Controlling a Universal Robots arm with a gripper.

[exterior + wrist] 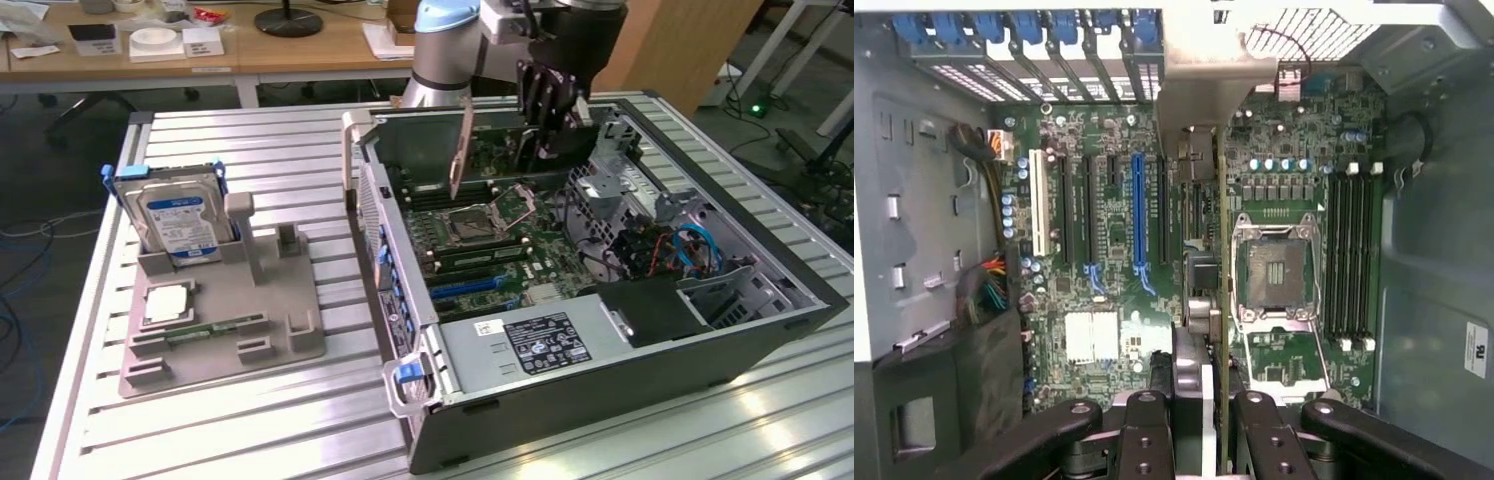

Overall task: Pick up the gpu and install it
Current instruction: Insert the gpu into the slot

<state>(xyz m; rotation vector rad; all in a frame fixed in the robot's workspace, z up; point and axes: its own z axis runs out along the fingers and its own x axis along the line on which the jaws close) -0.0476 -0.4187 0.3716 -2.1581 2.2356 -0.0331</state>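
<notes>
- gpu [462, 150]: hangs on edge inside the open computer case [747, 330], above the motherboard [1104, 250]. It is judged not seated in any slot.
- End effector [1219, 400]: clenched on the gpu, one finger against each face, well away from the silver bracket [1194, 100].
- Position: in the wrist view the card's edge runs between the long blue slot [1139, 220] and the processor socket [1274, 275]. It is nearer the socket and apart from the slot.
- Handling, judged: light and stiff. It is a board with exposed parts and a thick black cooler on one face, so it is fragile under twisting or a hard pinch.
- Hold, judged: the faces are the place to take it, clear of the lower contact edge. A grip far from the bracket leaves that end free to sag or swing.
- Surface, judged: not slippery.
</notes>
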